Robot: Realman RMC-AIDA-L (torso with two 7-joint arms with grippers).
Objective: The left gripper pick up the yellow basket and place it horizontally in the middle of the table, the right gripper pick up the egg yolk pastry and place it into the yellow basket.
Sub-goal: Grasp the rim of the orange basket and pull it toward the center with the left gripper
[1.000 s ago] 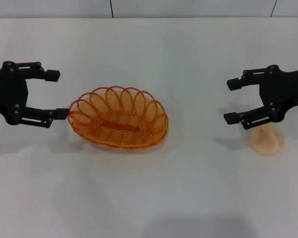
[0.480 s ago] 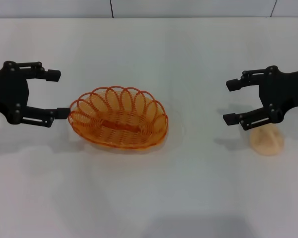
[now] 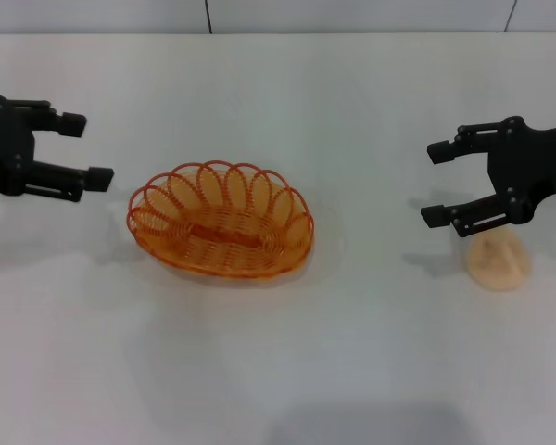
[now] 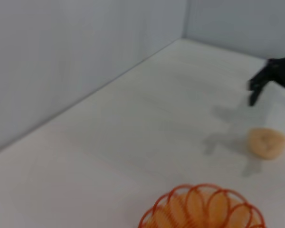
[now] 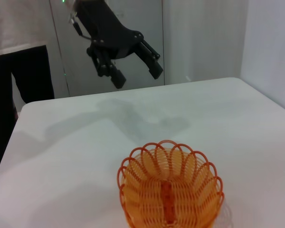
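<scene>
Sitting on the white table (image 3: 278, 371) a little left of the frame's centre in the head view, the yellow basket (image 3: 221, 230) is lying flat with its long side running across the picture and its open mouth facing up. The left gripper (image 3: 80, 147) is hanging at the far left edge of that view, its two fingers spread wide apart and gripping nothing, with a clear strip of table showing between its lower fingertip and the basket's looped rim. At the right side of the frame the right gripper (image 3: 433, 184) is hovering with its fingers likewise spread and empty, and the egg yolk pastry (image 3: 499, 260) is resting on the table just below and to the right of its lower finger, partly tucked under the claw.

The left wrist view is catching only the top arc of the basket (image 4: 203, 209) at the bottom edge, the pastry (image 4: 267, 142) at mid right, and the right gripper (image 4: 254, 90) as a dark shape near the upper right. The right wrist view is giving what the head view is not: the basket (image 5: 170, 187) seen end-on with its ribbed floor, and the left gripper (image 5: 137, 73) hanging open above the table in the upper left, well apart from the basket.
</scene>
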